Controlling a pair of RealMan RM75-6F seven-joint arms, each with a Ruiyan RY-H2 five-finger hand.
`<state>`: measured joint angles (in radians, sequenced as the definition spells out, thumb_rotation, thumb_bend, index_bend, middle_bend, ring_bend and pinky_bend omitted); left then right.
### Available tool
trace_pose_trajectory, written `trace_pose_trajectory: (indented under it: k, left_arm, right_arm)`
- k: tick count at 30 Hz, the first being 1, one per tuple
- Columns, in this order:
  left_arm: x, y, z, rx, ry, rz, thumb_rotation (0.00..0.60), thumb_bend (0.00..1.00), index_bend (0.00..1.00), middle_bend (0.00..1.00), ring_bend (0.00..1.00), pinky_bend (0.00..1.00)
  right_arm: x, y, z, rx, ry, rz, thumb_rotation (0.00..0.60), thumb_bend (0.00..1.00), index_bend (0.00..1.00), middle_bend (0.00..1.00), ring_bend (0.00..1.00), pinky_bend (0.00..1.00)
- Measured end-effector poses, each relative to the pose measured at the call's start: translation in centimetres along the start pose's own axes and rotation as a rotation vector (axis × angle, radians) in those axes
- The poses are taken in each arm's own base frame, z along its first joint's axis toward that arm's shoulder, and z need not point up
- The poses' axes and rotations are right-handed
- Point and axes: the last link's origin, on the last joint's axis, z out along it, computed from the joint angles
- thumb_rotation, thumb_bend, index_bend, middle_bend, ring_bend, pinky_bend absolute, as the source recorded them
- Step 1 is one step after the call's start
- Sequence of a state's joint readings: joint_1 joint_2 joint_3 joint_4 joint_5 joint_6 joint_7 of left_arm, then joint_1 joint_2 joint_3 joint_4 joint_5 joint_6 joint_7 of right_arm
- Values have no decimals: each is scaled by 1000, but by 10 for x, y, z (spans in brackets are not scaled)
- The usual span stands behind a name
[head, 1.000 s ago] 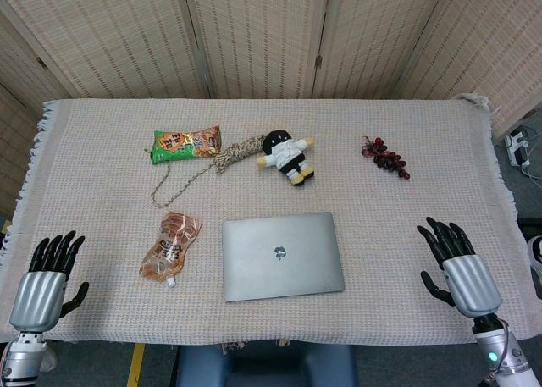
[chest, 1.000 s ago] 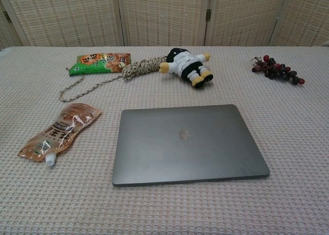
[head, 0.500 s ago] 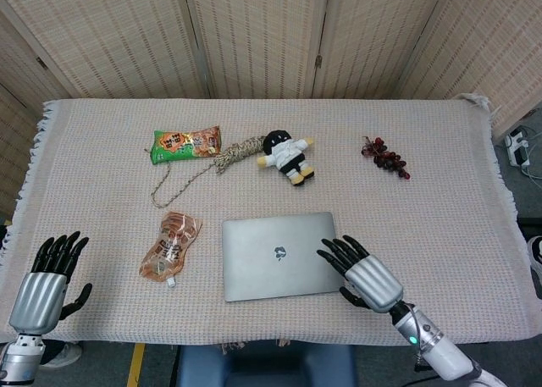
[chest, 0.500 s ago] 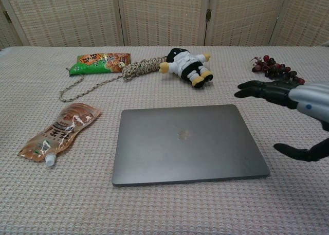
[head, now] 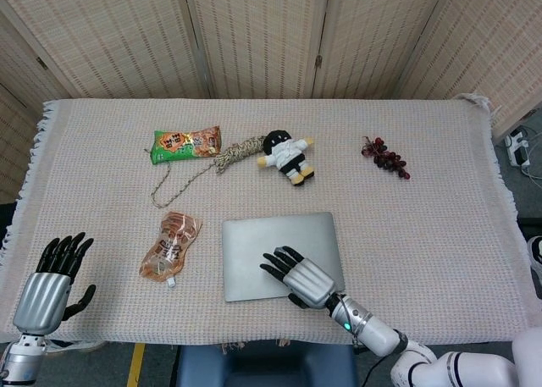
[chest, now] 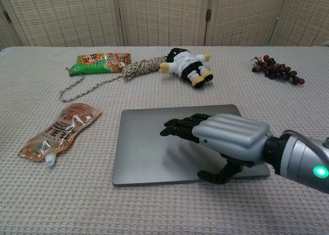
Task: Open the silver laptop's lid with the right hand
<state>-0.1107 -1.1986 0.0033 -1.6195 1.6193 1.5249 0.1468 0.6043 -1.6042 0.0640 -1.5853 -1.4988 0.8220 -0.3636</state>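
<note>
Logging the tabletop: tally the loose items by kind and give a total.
Snack packets: 2 (green, orange)
Rope: 1
Doll: 1
Grapes: 1
Laptop: 1
Total: 6

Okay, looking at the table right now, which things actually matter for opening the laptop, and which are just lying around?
For the job:
silver laptop, lid shut
right hand, over the lid, fingers spread

Lying about:
orange pouch
green snack bag
rope
plush doll
grapes
left hand, idle

Cloth-covered table [head: 440,234]: laptop [head: 254,251], two snack packs [head: 187,142], rope [head: 222,160], doll [head: 285,155], grapes [head: 386,157].
</note>
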Motion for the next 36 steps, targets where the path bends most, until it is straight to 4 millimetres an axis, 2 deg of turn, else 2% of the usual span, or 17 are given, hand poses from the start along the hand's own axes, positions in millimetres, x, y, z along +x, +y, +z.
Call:
trace_pose_trajectory:
  k: [19, 36]
  left_arm:
    - [-5, -3, -1, 4, -19, -16, 600, 412, 24, 63, 13, 0]
    - [-7, -6, -2, 8, -31, -33, 600, 412, 22, 63, 13, 0]
  right_arm:
    - [-17, -7, 6, 17, -29, -55, 600, 434, 0, 0, 0, 0]
    - [-20, -10, 16, 6, -29, -82, 600, 434, 0, 0, 0, 0]
